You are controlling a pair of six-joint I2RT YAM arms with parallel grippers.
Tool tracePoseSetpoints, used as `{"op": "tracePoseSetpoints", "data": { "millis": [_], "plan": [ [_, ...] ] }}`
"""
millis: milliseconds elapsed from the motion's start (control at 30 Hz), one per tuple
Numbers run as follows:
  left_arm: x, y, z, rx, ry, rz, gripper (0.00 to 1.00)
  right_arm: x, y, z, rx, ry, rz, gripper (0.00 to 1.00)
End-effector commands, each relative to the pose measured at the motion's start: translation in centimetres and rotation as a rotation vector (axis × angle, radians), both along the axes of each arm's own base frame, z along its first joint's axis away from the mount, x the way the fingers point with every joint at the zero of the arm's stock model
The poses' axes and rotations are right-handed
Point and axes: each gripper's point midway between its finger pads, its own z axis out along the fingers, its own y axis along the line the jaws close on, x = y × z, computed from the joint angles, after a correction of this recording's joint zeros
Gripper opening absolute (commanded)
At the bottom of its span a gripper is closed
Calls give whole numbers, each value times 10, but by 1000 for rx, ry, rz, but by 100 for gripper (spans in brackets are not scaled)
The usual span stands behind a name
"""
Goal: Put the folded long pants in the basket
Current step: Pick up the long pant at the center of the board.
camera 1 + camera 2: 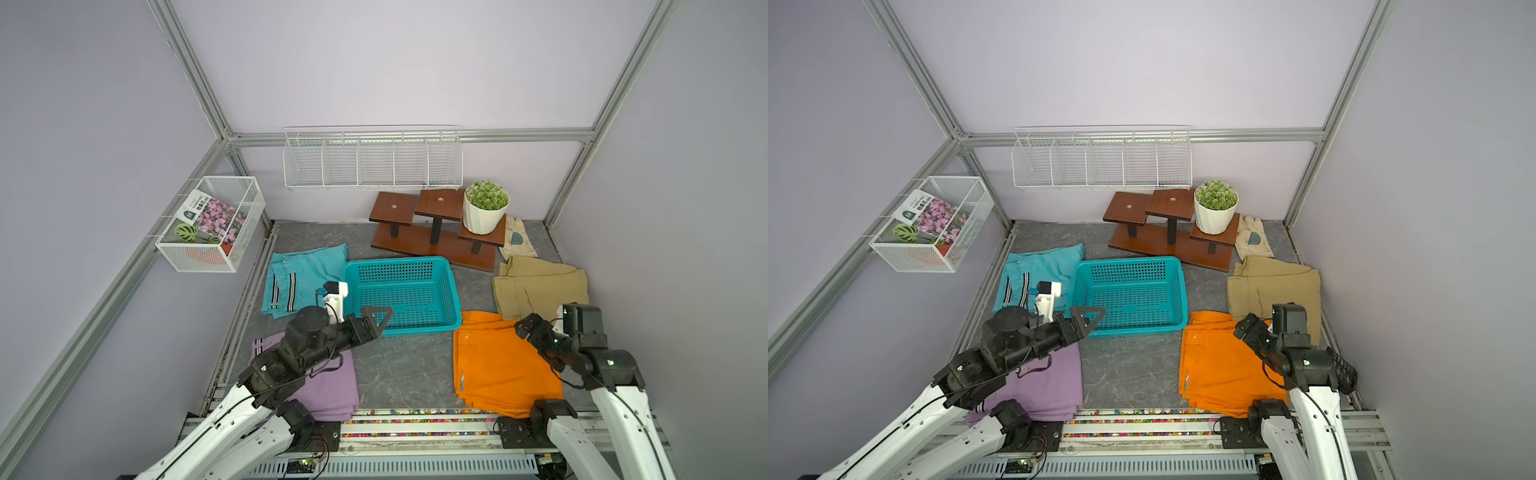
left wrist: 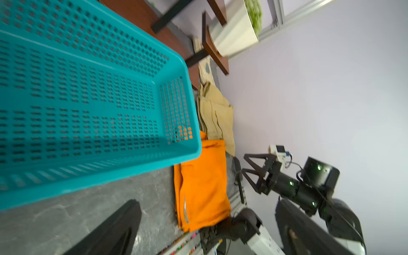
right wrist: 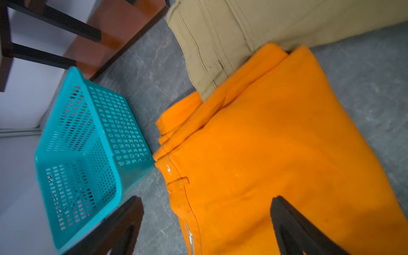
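Four folded pants lie on the worktop (image 1: 399, 374) around the basket (image 1: 399, 261), none inside: teal pants (image 1: 307, 270) left of it, lilac pants (image 1: 332, 386) near left, orange pants (image 1: 498, 365) near right, khaki pants (image 1: 540, 286) right. Left gripper (image 1: 384, 316), released and empty, hangs at the basket's near left corner. Right gripper (image 2: 245, 163), likewise released, hangs over the orange pants.

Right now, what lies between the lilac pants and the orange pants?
Nothing: only bare grey tabletop separates the lilac pants and orange pants, in both top views.
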Motion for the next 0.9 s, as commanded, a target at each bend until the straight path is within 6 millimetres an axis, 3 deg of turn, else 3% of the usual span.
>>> {"op": "tracePoseSetpoints", "data": {
  "millis": [0,100,200,267,367,433,567,700,867],
  "plan": [
    [-9,-9,-22,14,61,20,100,-26,-4,-10,-42,65,18,95],
    [-23,-19,-42,3,118,-16,100,-34,4,-14,-4,74,54,95],
    [-49,-46,-70,-53,168,-101,100,-45,6,-25,14,126,46,95],
    [-69,-70,-86,7,168,-166,98,-53,-3,-28,-14,179,-6,97],
    [-90,-108,-92,65,160,-266,96,-55,-21,-22,-91,212,-94,98],
    [-92,-123,-100,69,161,-279,96,-52,-28,-19,-123,225,-117,98],
    [-78,-126,-131,132,208,-182,97,-46,-33,-28,-137,257,-155,98],
    [-73,-137,-140,146,204,-169,99,-39,-49,-33,-190,218,-245,98],
    [-56,-159,-172,157,266,-186,99,-31,-49,-50,-179,318,-250,98]
  ]
}}
